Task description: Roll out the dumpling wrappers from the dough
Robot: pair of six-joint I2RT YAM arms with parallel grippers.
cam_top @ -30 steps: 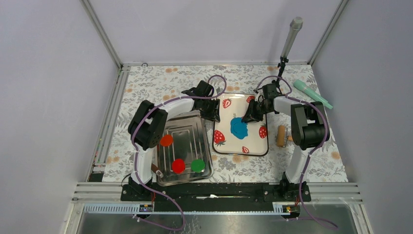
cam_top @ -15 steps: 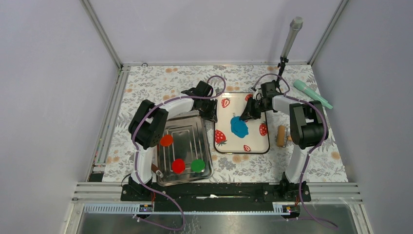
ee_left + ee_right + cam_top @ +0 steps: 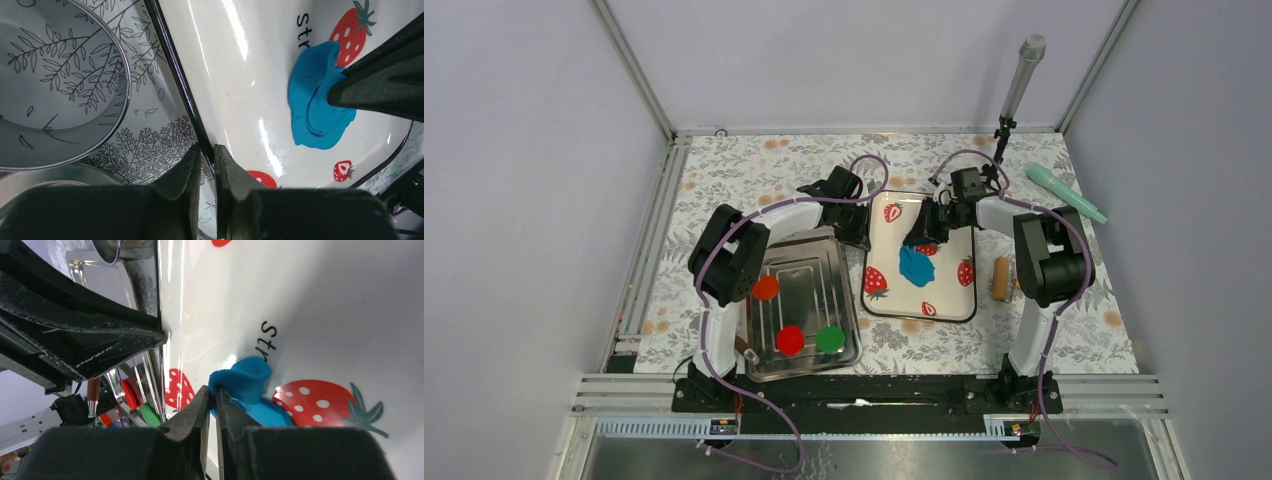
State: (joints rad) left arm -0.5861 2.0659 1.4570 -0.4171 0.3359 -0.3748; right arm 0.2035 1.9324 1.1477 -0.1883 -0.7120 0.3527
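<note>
The dough (image 3: 915, 266), a soft, matte bright-blue patch with ragged edges, lay near the middle of a glossy white strawberry tray (image 3: 894, 300) with a thin dark rim. The right hand (image 3: 211, 392) pinched the dough's far edge between its black fingers, so that edge stood up in a smooth curl off the tray while the rest lay flat. The left hand (image 3: 207, 152) was pressed nearly together on the tray's dark left rim. Beside it sat a shiny round steel ring (image 3: 65, 85) on the leaf-printed bench (image 3: 744, 165). A ridged steel tray (image 3: 809, 275) held flat round discs (image 3: 790, 340), and a short wooden rolling pin (image 3: 1001, 278) lay to the right.
</note>
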